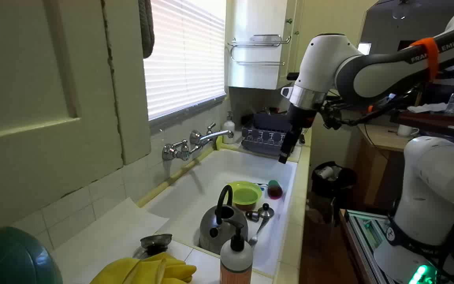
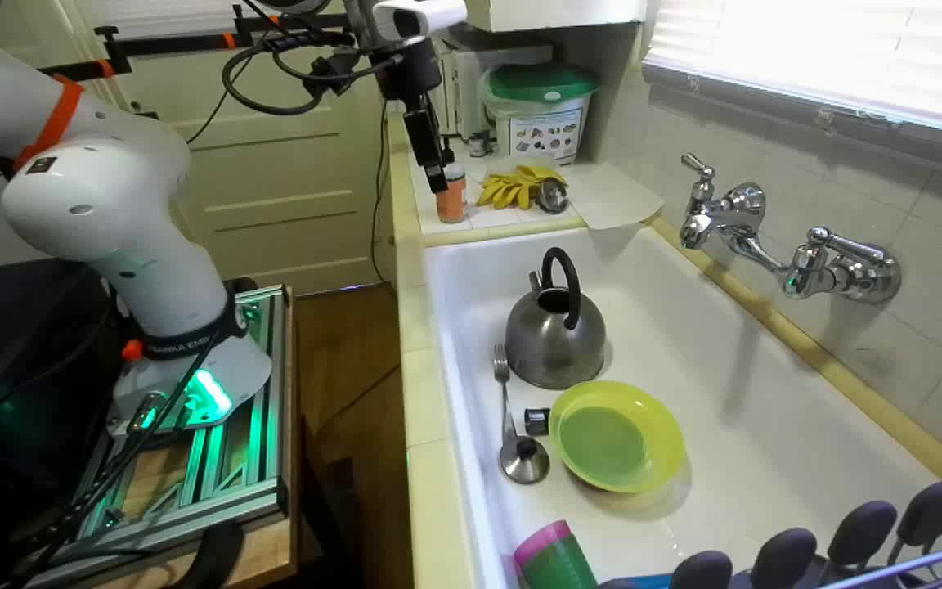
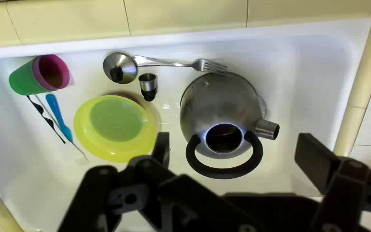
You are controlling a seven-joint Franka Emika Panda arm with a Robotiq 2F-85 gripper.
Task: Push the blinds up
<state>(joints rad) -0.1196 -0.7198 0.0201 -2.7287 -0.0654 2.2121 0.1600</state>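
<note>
The white blinds (image 1: 187, 59) hang down over the window, with thin horizontal slats. Their bottom edge is near the window sill above the taps. In an exterior view only their lower part (image 2: 831, 57) shows. They are out of the wrist view. My gripper (image 1: 283, 157) points down above the sink's front edge, well apart from the blinds. It also shows in an exterior view (image 2: 437, 184). In the wrist view the gripper (image 3: 235, 148) is open, fingers wide apart, with nothing between them. The kettle is seen below, between the fingers.
A chrome wall faucet (image 1: 199, 140) sticks out below the window. The white sink (image 2: 733, 360) holds a kettle (image 2: 554, 339), a yellow bowl (image 2: 618, 438), cups (image 2: 557, 556) and a fork. A dish rack (image 1: 266, 134) and soap bottle (image 1: 229, 128) stand beyond. A cabinet with towel bars (image 1: 258, 51) adjoins the window.
</note>
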